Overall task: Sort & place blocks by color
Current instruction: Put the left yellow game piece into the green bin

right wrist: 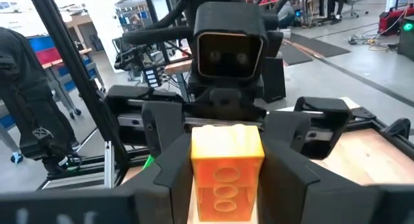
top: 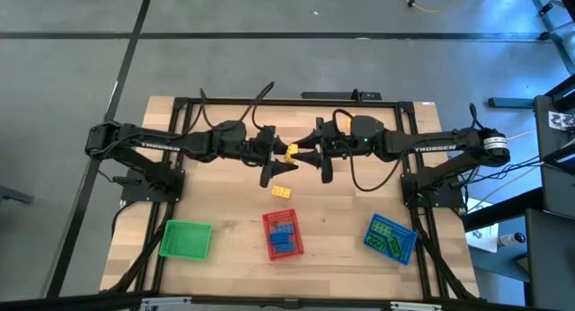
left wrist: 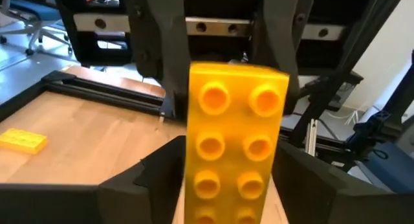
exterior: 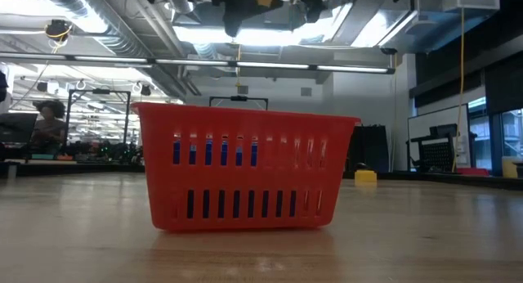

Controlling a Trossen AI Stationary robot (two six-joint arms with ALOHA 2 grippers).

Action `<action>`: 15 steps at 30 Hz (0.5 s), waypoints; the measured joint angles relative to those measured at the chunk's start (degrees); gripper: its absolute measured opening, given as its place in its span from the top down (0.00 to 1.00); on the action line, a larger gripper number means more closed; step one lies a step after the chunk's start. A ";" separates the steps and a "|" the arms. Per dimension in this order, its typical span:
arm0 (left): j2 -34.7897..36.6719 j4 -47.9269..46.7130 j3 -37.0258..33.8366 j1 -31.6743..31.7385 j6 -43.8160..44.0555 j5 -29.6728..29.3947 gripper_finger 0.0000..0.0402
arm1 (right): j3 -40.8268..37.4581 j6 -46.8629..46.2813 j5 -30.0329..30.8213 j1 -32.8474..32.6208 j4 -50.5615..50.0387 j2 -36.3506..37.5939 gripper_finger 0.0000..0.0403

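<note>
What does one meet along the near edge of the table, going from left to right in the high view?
Green tray, with no blocks visible in it → red tray holding blue blocks → blue tray holding green blocks.

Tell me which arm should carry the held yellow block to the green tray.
Left, probably: the left gripper and right gripper both meet at the yellow block above mid-table, but the green tray sits on the left arm's side.
</note>
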State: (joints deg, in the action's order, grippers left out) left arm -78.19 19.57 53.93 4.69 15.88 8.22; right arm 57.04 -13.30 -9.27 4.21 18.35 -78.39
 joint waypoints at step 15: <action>0.48 -1.12 0.00 1.68 -1.62 2.35 0.69 | 0.00 -2.95 -1.14 0.03 -0.18 0.01 0.50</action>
State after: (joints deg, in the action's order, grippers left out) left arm -77.71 18.45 53.93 6.36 14.26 10.57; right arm 57.04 -16.25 -10.42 4.23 18.17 -78.38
